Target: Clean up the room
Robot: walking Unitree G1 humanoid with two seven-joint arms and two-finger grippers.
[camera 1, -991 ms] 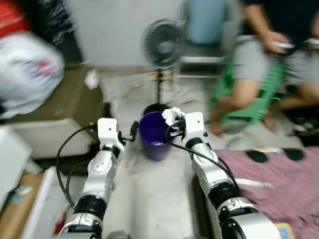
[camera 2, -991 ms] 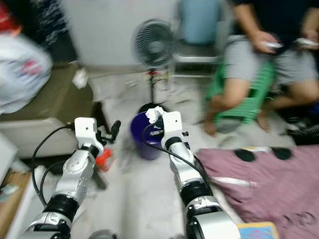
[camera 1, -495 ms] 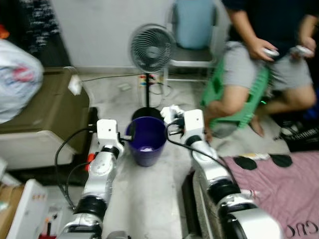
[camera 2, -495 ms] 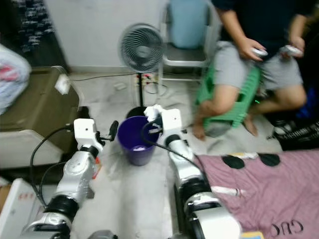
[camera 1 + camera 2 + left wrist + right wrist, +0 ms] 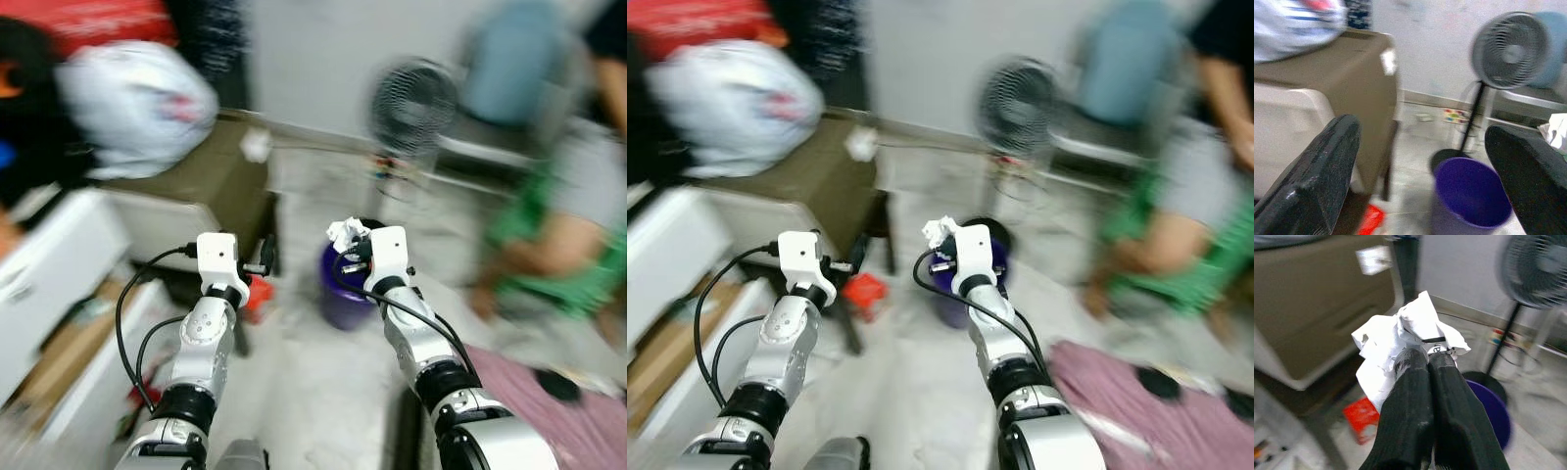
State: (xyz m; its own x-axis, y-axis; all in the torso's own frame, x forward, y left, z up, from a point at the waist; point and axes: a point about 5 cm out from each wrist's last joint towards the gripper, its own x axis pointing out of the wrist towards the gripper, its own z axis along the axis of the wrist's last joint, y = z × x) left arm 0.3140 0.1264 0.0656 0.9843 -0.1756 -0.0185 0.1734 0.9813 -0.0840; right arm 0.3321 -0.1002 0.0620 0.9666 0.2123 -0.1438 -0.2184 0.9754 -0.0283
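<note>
Paper, crumpled into a white ball (image 5: 1405,340), is pinched between the 2 black fingers (image 5: 1410,401) of the right gripper (image 5: 350,247), which are pressed together on it, so that most of the wad stands out beyond the tips. In the head views this gripper is raised beside the rim of the purple bucket (image 5: 345,294) on the floor, and I cannot tell if the paper is already over the opening or only near it, because the pictures are blurred. Such a wad is very light, soft and easy to crush, not fragile and not slippery, so I judge that a small pinch on any thick fold is enough; it may cling to a finger for a moment when the fingers part, and being so light it could drift aside if it is let go too far from the opening. The left gripper (image 5: 265,257) is held up on the other side of the bucket with its fingers (image 5: 1312,181) spread wide and nothing between them. Farther out there is a red object (image 5: 865,292) on the floor near a brown cabinet (image 5: 186,181), a standing fan (image 5: 1513,51) behind the bucket, a white plastic bag (image 5: 137,103) on top of the cabinet, and a seated person (image 5: 1185,196) on a green stool at the robot's right.
</note>
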